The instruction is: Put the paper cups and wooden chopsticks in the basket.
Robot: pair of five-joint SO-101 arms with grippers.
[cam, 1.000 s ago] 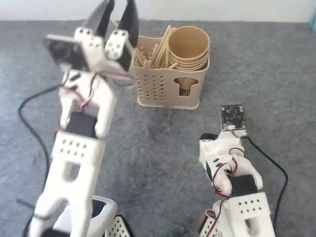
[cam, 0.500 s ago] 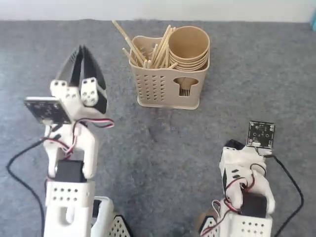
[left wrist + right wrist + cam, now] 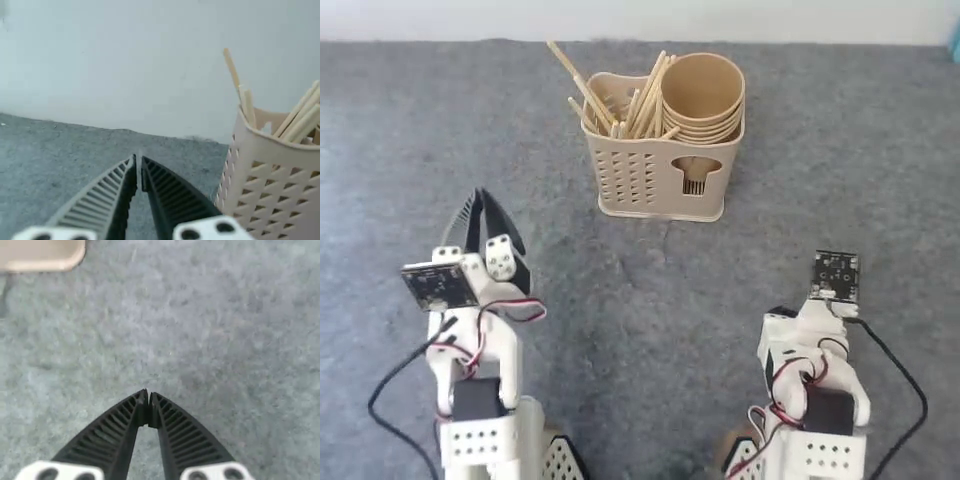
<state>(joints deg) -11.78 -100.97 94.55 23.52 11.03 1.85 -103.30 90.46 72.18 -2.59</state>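
Note:
The beige slotted basket [image 3: 658,175] stands at the back middle of the grey carpet. A stack of paper cups [image 3: 704,92] sits in its right side, and several wooden chopsticks [image 3: 620,98] lean in its left side. My left gripper [image 3: 480,196] is shut and holds nothing, well in front and to the left of the basket. In the left wrist view the left gripper [image 3: 138,161] points past the basket [image 3: 272,187] and the chopsticks [image 3: 236,77]. My right gripper [image 3: 148,394] is shut and holds nothing, just above bare carpet, with a basket corner [image 3: 42,255] far ahead.
Grey carpet [image 3: 650,300] covers the whole work area, with a pale wall along its far edge. The right arm's camera board [image 3: 835,276] sits at the front right. Cables trail from both arm bases.
The left arm has drawn back from beside the basket to the front left, its gripper now shut. The right arm has shifted slightly to the right and to the front.

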